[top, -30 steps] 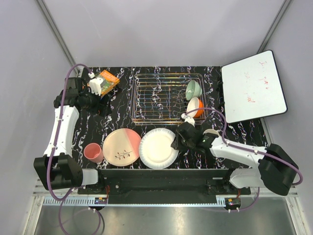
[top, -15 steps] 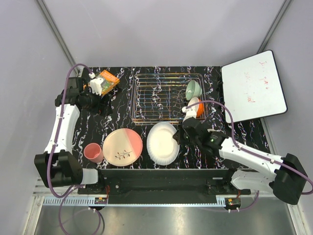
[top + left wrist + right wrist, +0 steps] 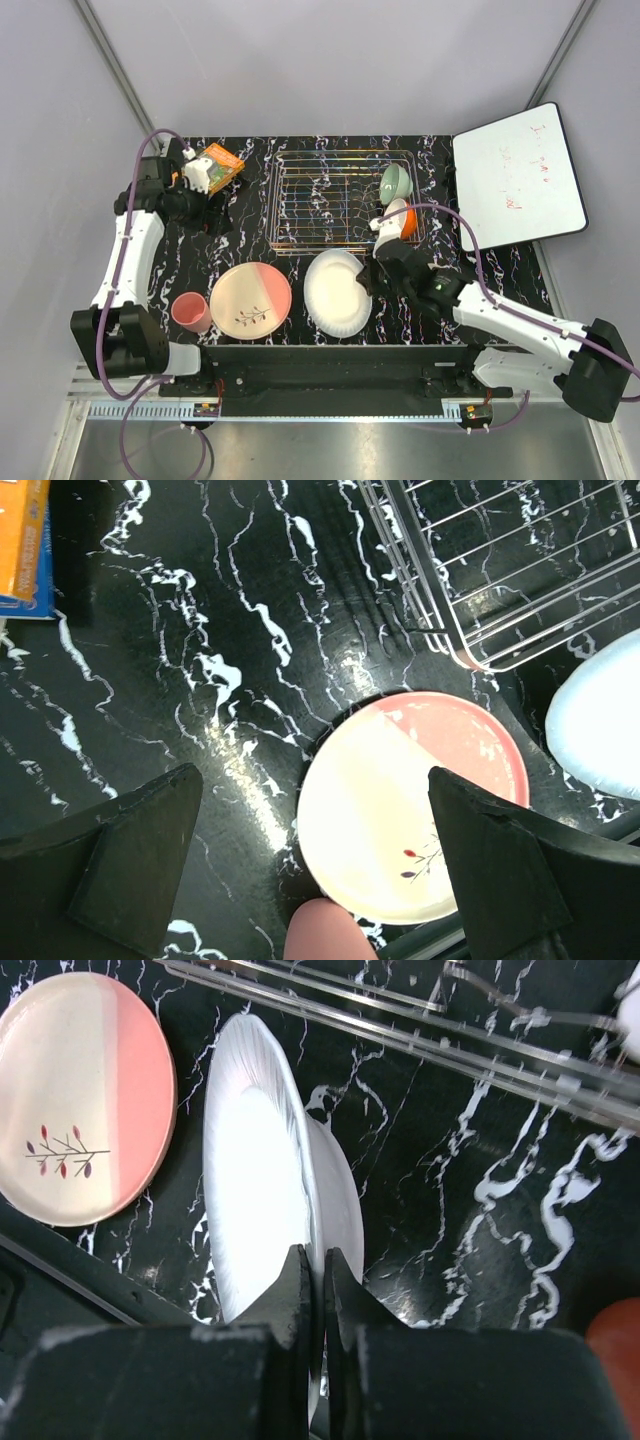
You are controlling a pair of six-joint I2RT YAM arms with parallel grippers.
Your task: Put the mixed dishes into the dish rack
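Observation:
My right gripper (image 3: 366, 281) (image 3: 318, 1258) is shut on the rim of the white plate (image 3: 335, 292) (image 3: 255, 1190) and holds it tilted just in front of the dish rack (image 3: 340, 200) (image 3: 400, 1035). The pale green bowl (image 3: 395, 183) and the orange bowl (image 3: 400, 218) stand in the rack's right end. The pink-cream plate (image 3: 250, 299) (image 3: 400, 800) (image 3: 85, 1095) and the pink tumbler (image 3: 190, 312) (image 3: 325, 932) sit on the table at the front left. My left gripper (image 3: 205, 215) (image 3: 315, 865) is open and empty, high over the table's left side. The cream bowl is hidden.
An orange-green snack packet (image 3: 218, 165) (image 3: 22, 540) lies at the back left. A white board (image 3: 518, 175) lies at the table's right edge. The table top is black marble (image 3: 250, 235).
My right gripper has lifted the white plate's right rim off the table and tipped it up, moving it slightly toward the rack. The left arm has barely moved.

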